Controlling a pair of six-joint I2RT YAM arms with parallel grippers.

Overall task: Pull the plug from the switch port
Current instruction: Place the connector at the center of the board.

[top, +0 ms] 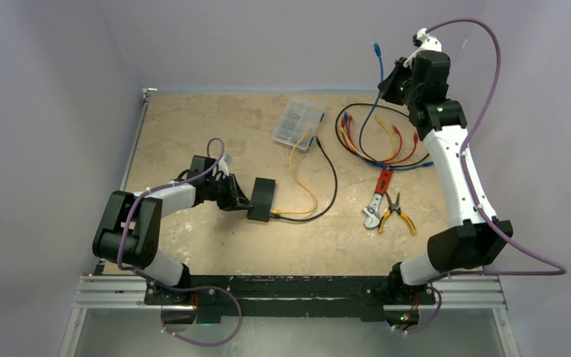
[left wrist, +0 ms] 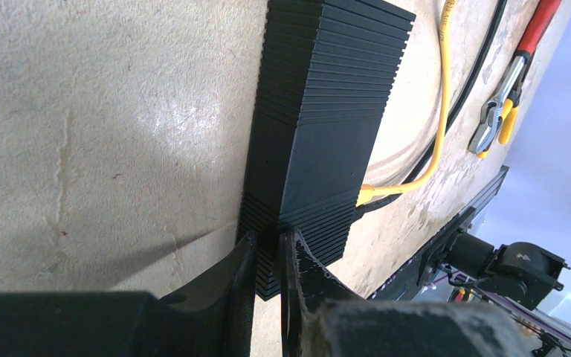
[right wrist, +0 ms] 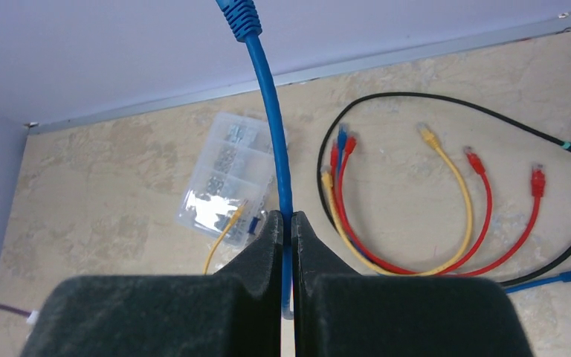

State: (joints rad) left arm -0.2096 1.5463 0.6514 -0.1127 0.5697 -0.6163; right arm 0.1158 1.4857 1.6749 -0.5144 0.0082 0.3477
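The left end effector (left wrist: 268,242) is clamped narrow on an edge of the flat black ribbed switch box (left wrist: 320,126), found mid-way across the beige tabletop (top: 186,126) with a yellow cable (left wrist: 440,111) plugged in. The right end effector (right wrist: 288,221) is held high, pinched shut on a thin blue cable (right wrist: 271,126), its plug (right wrist: 238,15) in the air.

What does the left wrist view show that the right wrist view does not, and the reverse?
Only left wrist: the left gripper shut on the black switch, and the pliers. Only right wrist: the right gripper shut on the blue cable, the clear case, the red cables. Both: the table and the yellow cable, at different ends.
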